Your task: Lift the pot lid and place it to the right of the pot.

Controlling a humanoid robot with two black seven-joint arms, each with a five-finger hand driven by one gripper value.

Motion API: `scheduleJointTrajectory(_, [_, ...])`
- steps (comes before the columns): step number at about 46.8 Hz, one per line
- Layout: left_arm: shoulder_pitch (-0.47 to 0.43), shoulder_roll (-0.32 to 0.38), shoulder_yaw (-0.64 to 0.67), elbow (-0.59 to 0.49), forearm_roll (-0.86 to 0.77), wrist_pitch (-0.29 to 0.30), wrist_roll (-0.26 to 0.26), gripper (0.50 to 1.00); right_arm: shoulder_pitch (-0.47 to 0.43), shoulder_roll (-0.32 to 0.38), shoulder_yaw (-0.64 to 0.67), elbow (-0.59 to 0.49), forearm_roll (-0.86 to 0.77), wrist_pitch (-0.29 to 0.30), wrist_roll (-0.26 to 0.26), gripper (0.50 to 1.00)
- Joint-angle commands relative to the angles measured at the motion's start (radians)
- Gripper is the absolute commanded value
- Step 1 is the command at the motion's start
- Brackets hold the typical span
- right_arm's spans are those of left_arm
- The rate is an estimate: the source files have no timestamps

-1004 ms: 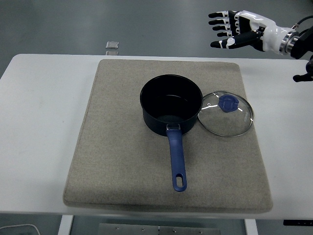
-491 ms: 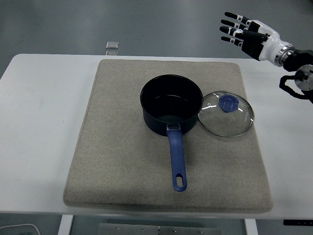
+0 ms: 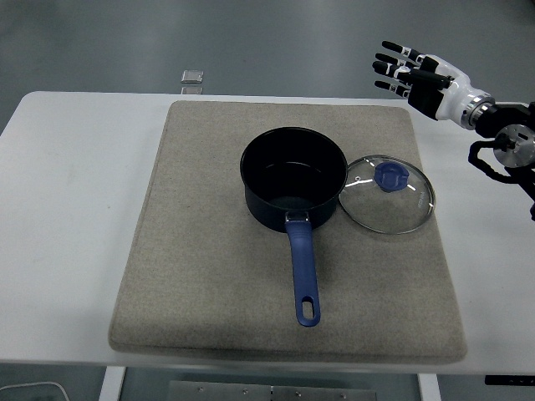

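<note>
A: On the grey mat [image 3: 209, 276], the glass lid [image 3: 387, 194] lies flat, right of the dark blue saucepan [image 3: 292, 178], its rim touching or just beside the pot's wall.

B: And the right hand [image 3: 422, 79]?

A: High at the counter's [image 3: 67, 209] far right, fingers [image 3: 393, 67] spread, holding nothing.

B: Any risk?

A: A low sweep could nudge the lid against the pot.

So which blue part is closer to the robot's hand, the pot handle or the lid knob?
The lid knob. It sits right of the pot, nearer the right hand; the handle points toward the table's near edge.
</note>
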Motion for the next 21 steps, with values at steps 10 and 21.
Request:
scheduleJointTrajectory(10, [0.000, 0.000, 0.000, -0.001, 0.000, 0.000, 0.000, 1.000, 0.001, -0.002, 0.001, 0.000, 0.002, -0.007, 0.003, 0.919])
scheduleJointTrajectory(21, [0.000, 0.000, 0.000, 0.000, 0.000, 0.000, 0.000, 1.000, 0.000, -0.002, 0.001, 0.002, -0.001, -0.021, 0.008, 0.919])
